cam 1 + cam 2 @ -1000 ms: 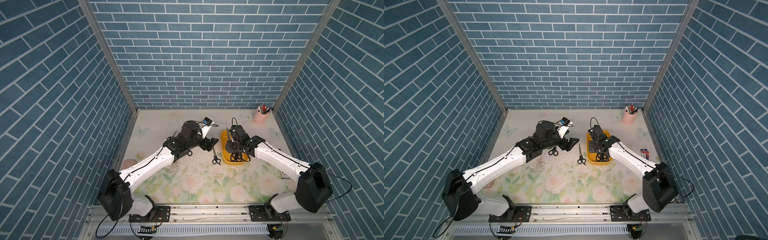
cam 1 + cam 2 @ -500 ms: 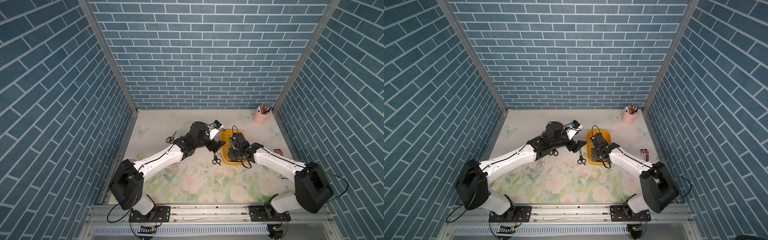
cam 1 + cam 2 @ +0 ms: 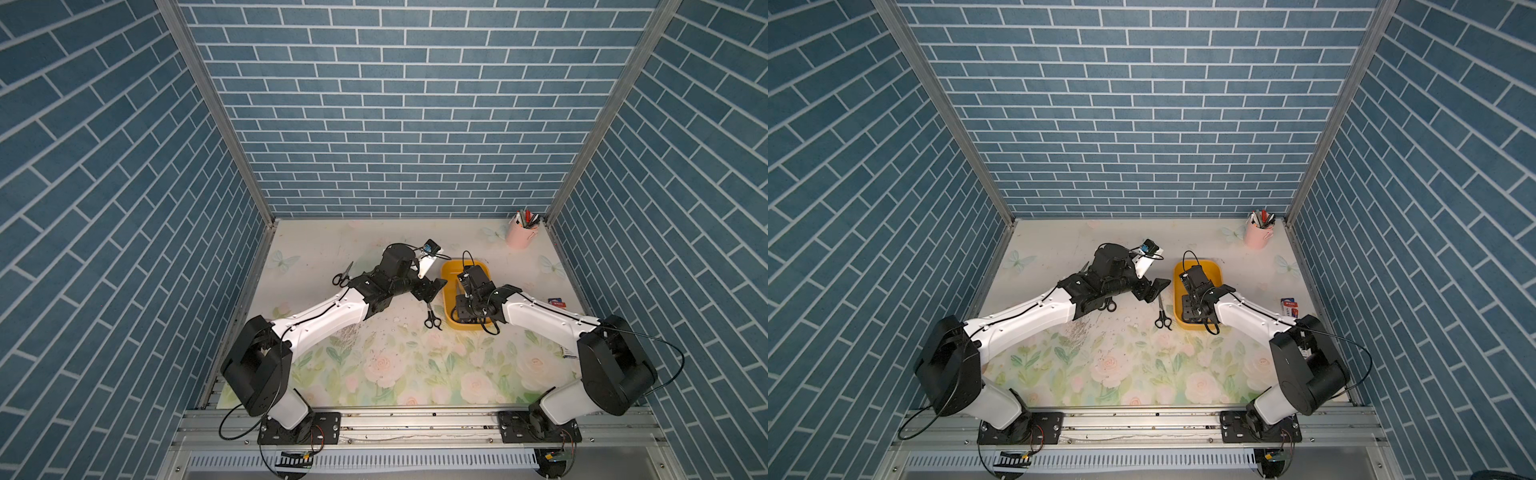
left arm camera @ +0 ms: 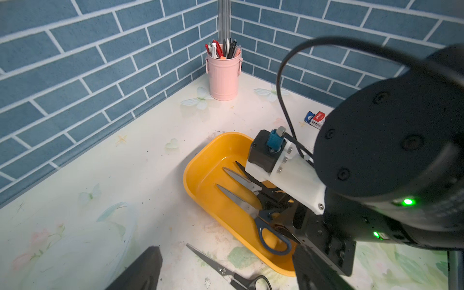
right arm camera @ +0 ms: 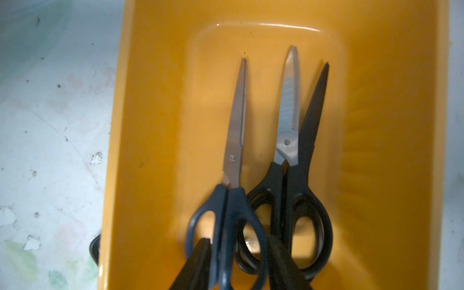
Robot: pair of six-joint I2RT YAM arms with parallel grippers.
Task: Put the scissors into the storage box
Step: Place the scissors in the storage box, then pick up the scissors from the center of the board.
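Observation:
The yellow storage box (image 3: pixel 449 277) (image 3: pixel 1177 291) (image 4: pixel 200 160) (image 5: pixel 150 125) lies mid-table. Three pairs of scissors rest inside: blue-handled (image 5: pixel 236 140), black-handled (image 5: pixel 288 125) and black-bladed (image 5: pixel 313 113). My right gripper (image 5: pixel 241 266) (image 3: pixel 462 312) (image 3: pixel 1192 313) hangs low over the box's near end, jaws apart around the blue handles. Another pair of scissors (image 3: pixel 431 318) (image 3: pixel 1162 313) (image 4: pixel 226 271) lies on the table just left of the box. My left gripper (image 4: pixel 228 273) (image 3: pixel 432 291) (image 3: pixel 1156 289) is open above its blades. One more pair (image 3: pixel 343 276) lies behind the left arm.
A pink pen cup (image 3: pixel 519 237) (image 3: pixel 1258 232) (image 4: pixel 223 75) stands in the back right corner. A small eraser pack (image 3: pixel 557 302) (image 4: pixel 316 119) lies right of the box. Blue brick walls close three sides. The two wrists are close together at the box.
My right gripper dropped into the box and its jaws have parted; the blue-handled scissors now lie in the box. My left arm swung right, over the scissors beside the box.

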